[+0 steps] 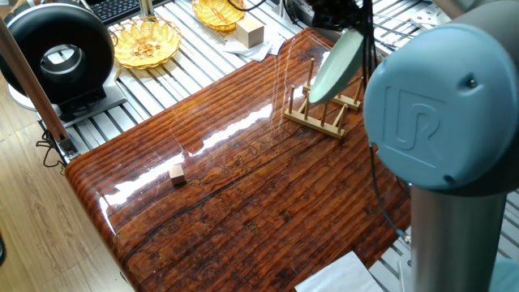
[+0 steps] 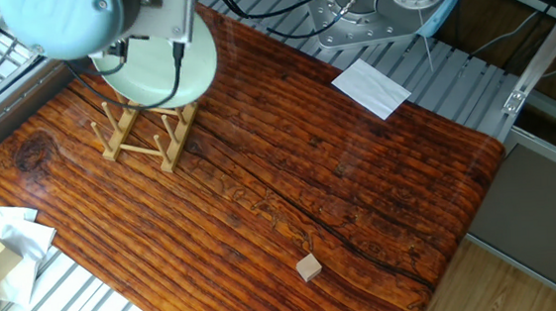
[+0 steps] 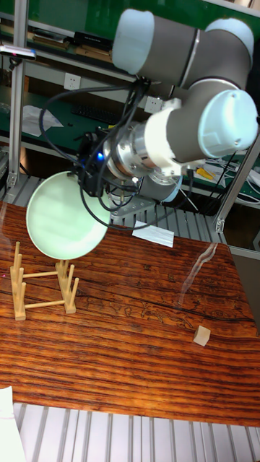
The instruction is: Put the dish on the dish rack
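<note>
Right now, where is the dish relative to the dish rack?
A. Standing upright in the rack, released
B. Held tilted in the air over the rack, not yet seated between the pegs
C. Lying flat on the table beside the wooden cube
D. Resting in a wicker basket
B: the dish hangs tilted from the gripper, its lower edge above the pegs of the dish rack.

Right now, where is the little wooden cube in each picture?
One fixed view: cube at left of the table, near the shiny glare.
The other fixed view: cube low, near the table's front edge.
Tall fixed view: cube at right of the table.
Shared landmark: the rack, far across the table.
</note>
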`<action>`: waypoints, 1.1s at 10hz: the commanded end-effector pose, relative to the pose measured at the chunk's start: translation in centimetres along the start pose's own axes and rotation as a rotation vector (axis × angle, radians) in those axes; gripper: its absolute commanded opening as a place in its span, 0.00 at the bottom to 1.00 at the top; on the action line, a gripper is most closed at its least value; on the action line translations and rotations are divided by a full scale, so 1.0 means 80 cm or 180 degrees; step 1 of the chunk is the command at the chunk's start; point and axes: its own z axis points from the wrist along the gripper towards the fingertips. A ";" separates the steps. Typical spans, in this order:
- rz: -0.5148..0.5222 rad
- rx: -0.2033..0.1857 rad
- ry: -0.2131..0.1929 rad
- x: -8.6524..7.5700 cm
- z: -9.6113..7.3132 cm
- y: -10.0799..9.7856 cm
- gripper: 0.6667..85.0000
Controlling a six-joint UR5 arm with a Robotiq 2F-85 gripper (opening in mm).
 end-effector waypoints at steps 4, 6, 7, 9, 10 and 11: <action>-0.0252 -0.0062 0.0015 0.027 0.021 0.016 0.00; -0.0317 -0.0048 -0.0038 0.028 0.026 0.007 0.00; -0.0340 -0.0059 -0.0101 0.025 0.029 0.006 0.00; -0.0303 -0.0130 -0.0243 0.013 0.029 0.016 0.00; -0.0292 -0.0143 -0.0293 0.008 0.028 0.017 0.00; -0.0254 -0.0153 -0.0311 0.007 0.027 0.017 0.00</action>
